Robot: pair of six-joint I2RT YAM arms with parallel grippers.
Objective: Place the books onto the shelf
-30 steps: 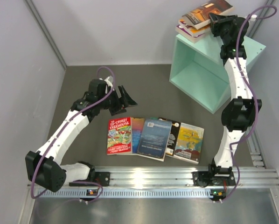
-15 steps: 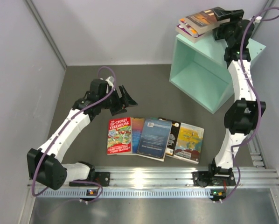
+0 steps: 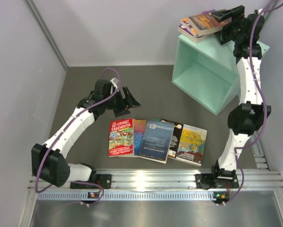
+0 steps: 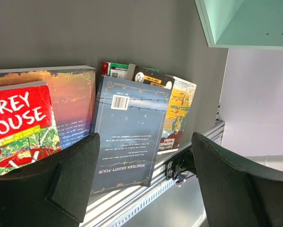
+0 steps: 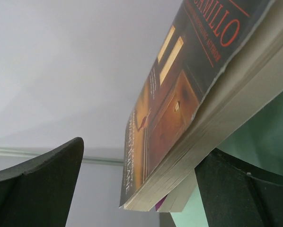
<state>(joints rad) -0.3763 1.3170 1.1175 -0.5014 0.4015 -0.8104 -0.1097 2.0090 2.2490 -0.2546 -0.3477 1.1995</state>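
Up top, purple book (image 3: 190, 32) mostly under brown book (image 3: 204, 21); left fingers (image 4: 61, 179), right fingers (image 5: 37, 175) apart.

This is looking like a robotics lab cell. A left arm (image 3: 70, 128) and right arm (image 3: 248, 75) are sitting bolted to a metal rail (image 3: 155, 179) at the table's (image 3: 80, 80) near edge. Plain grey walls (image 3: 18, 71) are closing it in.

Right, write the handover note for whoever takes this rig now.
Left gripper: open, hovering by the red Treehouse book.
Right gripper: open, at the brown book's edge.
Done: brown book stacked on purple book, on top of the mint shelf; nothing inside it.
Left: Treehouse book, blue-orange book, Nineteen Eighty-Four, black book and yellow book in a row on the table, green book partly hidden under them.
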